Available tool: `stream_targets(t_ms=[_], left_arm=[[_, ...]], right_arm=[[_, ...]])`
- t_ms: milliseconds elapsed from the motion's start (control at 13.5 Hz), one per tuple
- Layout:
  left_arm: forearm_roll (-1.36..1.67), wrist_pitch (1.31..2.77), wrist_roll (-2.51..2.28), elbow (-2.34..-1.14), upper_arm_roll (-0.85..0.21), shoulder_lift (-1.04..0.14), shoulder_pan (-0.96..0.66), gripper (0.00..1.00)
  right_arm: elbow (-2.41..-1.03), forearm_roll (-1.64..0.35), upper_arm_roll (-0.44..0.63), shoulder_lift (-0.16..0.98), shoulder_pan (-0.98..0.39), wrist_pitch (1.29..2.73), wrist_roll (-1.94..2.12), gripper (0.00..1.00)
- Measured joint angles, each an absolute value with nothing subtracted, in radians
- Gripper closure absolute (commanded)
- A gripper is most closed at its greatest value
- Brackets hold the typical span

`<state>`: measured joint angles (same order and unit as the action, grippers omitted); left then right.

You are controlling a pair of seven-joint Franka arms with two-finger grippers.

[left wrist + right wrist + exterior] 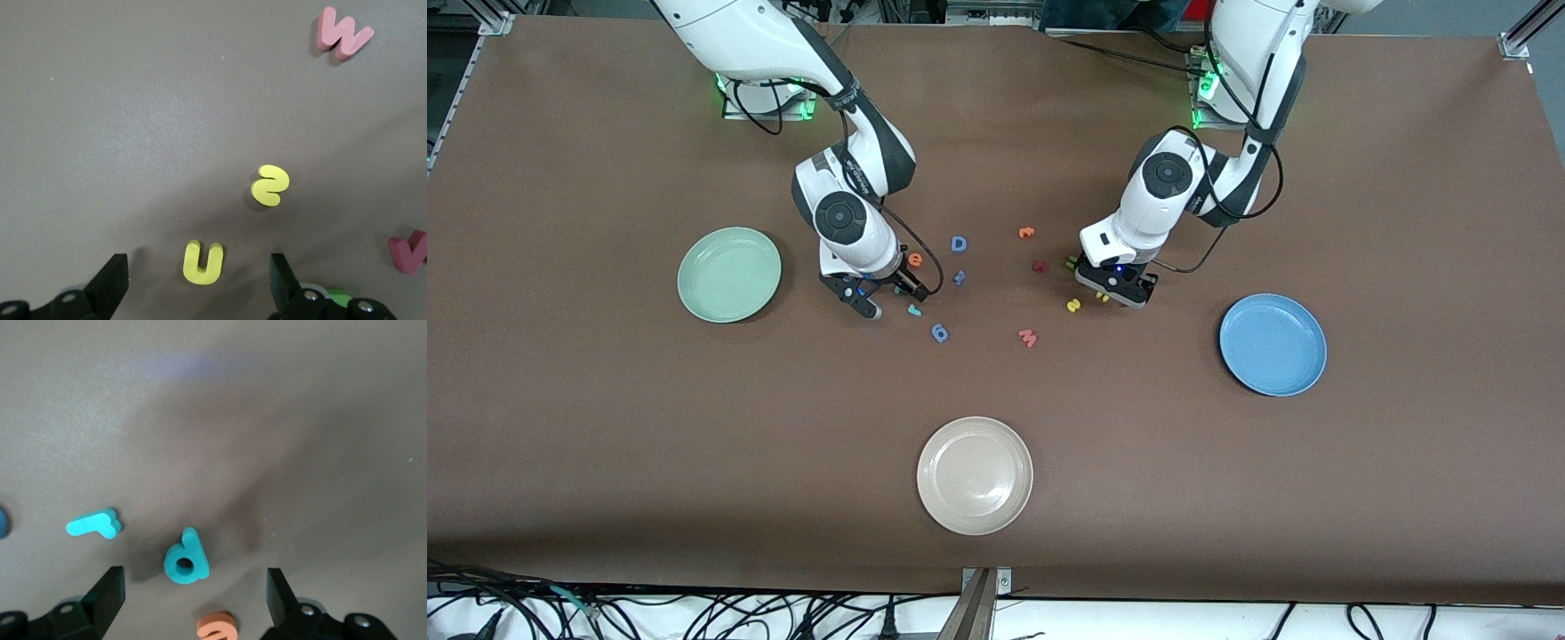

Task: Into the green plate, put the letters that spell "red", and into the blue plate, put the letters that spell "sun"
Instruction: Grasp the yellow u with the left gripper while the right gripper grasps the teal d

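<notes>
My left gripper (200, 280) hangs open low over the table, its fingers on either side of the yellow "u" (203, 263), not touching it. The yellow "s" (270, 185) lies close by, and a bit of the olive-green letter (337, 294) shows by one finger. My right gripper (190, 593) is open too, straddling the teal "d" (187, 559) and the orange "e" (217, 627). The teal "r" (95, 523) lies beside them. The green plate (694, 267) sits toward the right arm's end, the blue plate (1272, 373) toward the left arm's end. Both plates hold nothing.
A beige plate (975, 516) lies nearest the front camera. Other letters are scattered mid-table: a blue "D" (959, 244), an orange "t" (1026, 232), a dark red letter (1040, 266), a pink "w" (1028, 337) and two small blue letters (940, 333).
</notes>
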<state>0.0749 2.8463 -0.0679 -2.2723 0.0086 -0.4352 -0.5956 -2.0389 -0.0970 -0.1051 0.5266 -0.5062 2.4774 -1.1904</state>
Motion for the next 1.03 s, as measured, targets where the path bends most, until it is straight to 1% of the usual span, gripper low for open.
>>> stream_targets(t_ms=[74, 148, 295, 517, 812, 1034], left_arm=[[0.075, 2.845, -0.068, -2.270, 0.009, -0.438, -0.596, 0.06], [0.075, 2.845, -0.068, -2.270, 0.009, -0.440, -0.596, 0.07], [0.075, 2.843, -0.068, -2.270, 0.009, -0.447, -0.597, 0.10], [0.075, 2.843, -0.068, -2.265, 0.011, -0.463, -0.602, 0.21], [0.075, 2.843, -0.068, -2.250, 0.016, -0.470, -0.603, 0.44], [0.075, 2.840, -0.069, -2.245, 0.016, -0.469, -0.604, 0.52]], right_arm=[[-2.039, -0.097, -0.105, 0.529, -0.508, 2.480, -1.191, 0.17], [-2.039, -0.097, -0.105, 0.529, -0.508, 2.480, -1.191, 0.19], [-2.039, -0.097, -0.105, 0.529, -0.508, 2.480, -1.191, 0.19], [-2.037, -0.080, -0.102, 0.528, -0.508, 2.481, -1.186, 0.19], [-2.034, -0.063, -0.098, 0.527, -0.508, 2.481, -1.180, 0.19], [-2.033, -0.047, -0.097, 0.527, -0.508, 2.482, -1.180, 0.19]])
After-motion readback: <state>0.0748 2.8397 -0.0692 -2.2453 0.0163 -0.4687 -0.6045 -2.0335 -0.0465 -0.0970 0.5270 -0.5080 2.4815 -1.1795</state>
